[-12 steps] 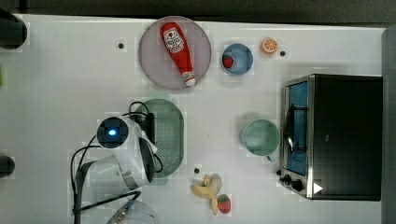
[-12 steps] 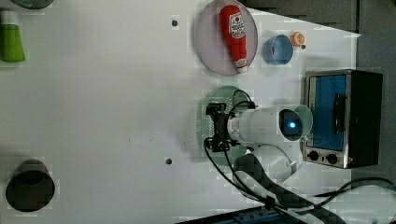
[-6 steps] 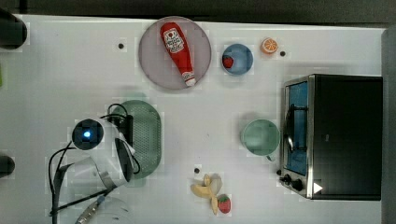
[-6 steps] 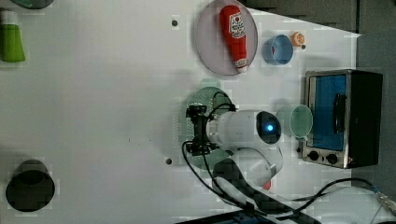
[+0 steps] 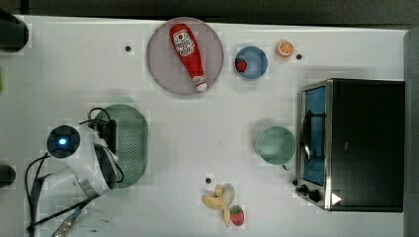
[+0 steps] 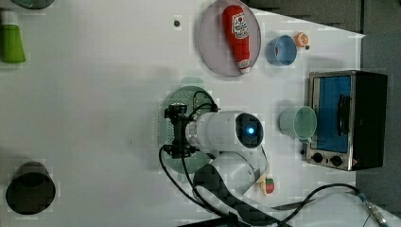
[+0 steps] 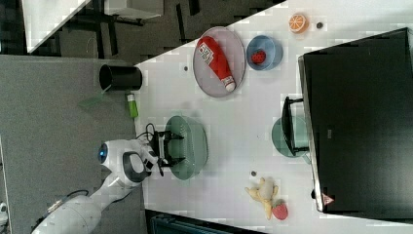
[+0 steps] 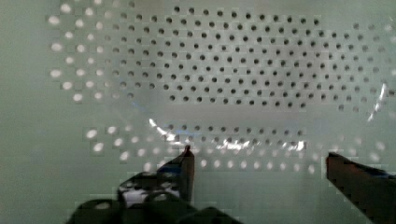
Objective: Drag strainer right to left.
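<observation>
Since earlier, strainer (image 5: 129, 143) and hand (image 8: 257, 163) shifted further from the toaster oven (image 5: 356, 143) — fingers spread wide inside it. Light, stiff, slippery plastic — push its wall.

A white tabletop (image 5: 59, 74) fills the work area under even, diffuse light, with small dark screw holes (image 5: 128, 49) dotted across it. Beyond its far edge in the top view runs a dark strip of floor (image 5: 222, 7). In the right view, grey carpet-like flooring (image 7: 53, 97) spreads on the right view's left, beside dark metal framing (image 7: 112, 19) and the corner of a second white surface (image 7: 48, 14) at the right view's upper left.
</observation>
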### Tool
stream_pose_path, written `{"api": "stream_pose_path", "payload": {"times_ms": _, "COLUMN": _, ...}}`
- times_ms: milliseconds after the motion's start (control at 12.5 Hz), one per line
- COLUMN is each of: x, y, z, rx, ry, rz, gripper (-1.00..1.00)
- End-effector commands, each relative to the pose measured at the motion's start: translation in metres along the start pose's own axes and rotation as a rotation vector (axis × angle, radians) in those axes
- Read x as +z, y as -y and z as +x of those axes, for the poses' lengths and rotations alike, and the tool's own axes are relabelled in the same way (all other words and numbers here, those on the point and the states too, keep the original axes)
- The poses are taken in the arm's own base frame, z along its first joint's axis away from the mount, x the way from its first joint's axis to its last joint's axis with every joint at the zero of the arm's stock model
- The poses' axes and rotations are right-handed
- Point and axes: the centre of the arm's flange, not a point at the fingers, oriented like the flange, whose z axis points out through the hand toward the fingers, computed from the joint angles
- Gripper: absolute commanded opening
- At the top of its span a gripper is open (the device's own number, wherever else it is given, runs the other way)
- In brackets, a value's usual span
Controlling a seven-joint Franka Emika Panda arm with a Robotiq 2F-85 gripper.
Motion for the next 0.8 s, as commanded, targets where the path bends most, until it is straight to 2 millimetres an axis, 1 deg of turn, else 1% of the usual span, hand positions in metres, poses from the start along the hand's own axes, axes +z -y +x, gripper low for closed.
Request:
{"api": "stream_pose_path", "payload": {"times_ms": 80, "x": -0.002, "y": 0.008, "z": -0.025, "rx": 0.062, "ry": 0.015, "rz": 0.026, "gripper": 1.00}}
{"api": "stream_pose_path", "payload": {"times_ms": 400, "x": 0.002, "y": 0.010, "z": -0.053, "rx": 0.030, "ry": 0.032, "rz": 0.039, "gripper": 1.00}}
{"api": "stream_pose_path", "payload": {"times_ms": 720, "x": 0.008, "y": 0.009, "z": -0.068, "rx": 0.015, "ry": 0.037, "rz": 0.035, "gripper": 1.00}}
{"api": "stream_pose_path", "payload": {"times_ms": 800, "x": 0.006, "y": 0.010, "z": -0.073, "rx": 0.011, "ry": 0.045, "rz": 0.044, "gripper": 1.00}}
